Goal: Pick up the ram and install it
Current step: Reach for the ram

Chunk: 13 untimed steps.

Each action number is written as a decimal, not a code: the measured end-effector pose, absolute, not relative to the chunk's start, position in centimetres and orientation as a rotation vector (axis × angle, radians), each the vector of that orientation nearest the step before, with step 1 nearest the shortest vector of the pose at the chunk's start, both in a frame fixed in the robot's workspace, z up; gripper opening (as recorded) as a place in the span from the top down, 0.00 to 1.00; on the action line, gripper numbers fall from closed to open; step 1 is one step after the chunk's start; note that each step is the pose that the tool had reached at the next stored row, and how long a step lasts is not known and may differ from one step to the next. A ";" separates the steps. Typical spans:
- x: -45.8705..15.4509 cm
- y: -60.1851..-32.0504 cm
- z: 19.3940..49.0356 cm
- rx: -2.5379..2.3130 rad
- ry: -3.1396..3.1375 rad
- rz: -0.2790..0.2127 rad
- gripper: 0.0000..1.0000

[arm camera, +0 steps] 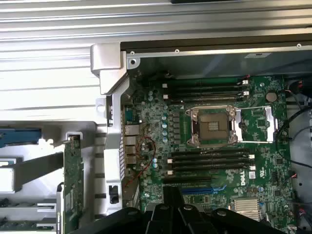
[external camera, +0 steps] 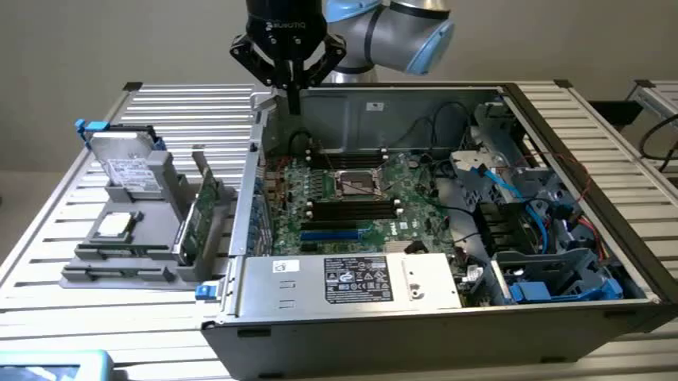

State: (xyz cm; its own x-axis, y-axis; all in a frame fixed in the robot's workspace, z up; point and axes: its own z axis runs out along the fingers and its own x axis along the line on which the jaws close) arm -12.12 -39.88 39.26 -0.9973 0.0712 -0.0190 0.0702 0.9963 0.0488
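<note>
The ram (external camera: 208,216) is a thin dark-green stick standing on edge in a grey holder (external camera: 127,274) at the exterior view's left, outside the open computer case (external camera: 350,317). In the wrist view the ram (arm camera: 73,187) stands beside the case wall. My gripper (external camera: 294,101) hangs shut and holds nothing, above the case's rear corner on the ram's side, well above the stick. In the wrist view the shut fingertips (arm camera: 171,194) point over the motherboard (arm camera: 161,126), near the black memory slots (arm camera: 209,161).
The holder also carries a hard drive (external camera: 125,168) and a small square chip (external camera: 119,225). Inside the case are the processor socket (external camera: 358,184), more black slots (external camera: 355,157), a blue slot (external camera: 337,235), cables and blue drive bays (external camera: 551,278). A labelled metal box (external camera: 350,278) sits at the front.
</note>
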 end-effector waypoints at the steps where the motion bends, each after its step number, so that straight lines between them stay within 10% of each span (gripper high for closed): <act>1: -12.1 -39.9 39.3 0.110 3.118 0.075 0.89; 13: -12.1 -39.9 39.2 0.112 3.118 0.075 0.89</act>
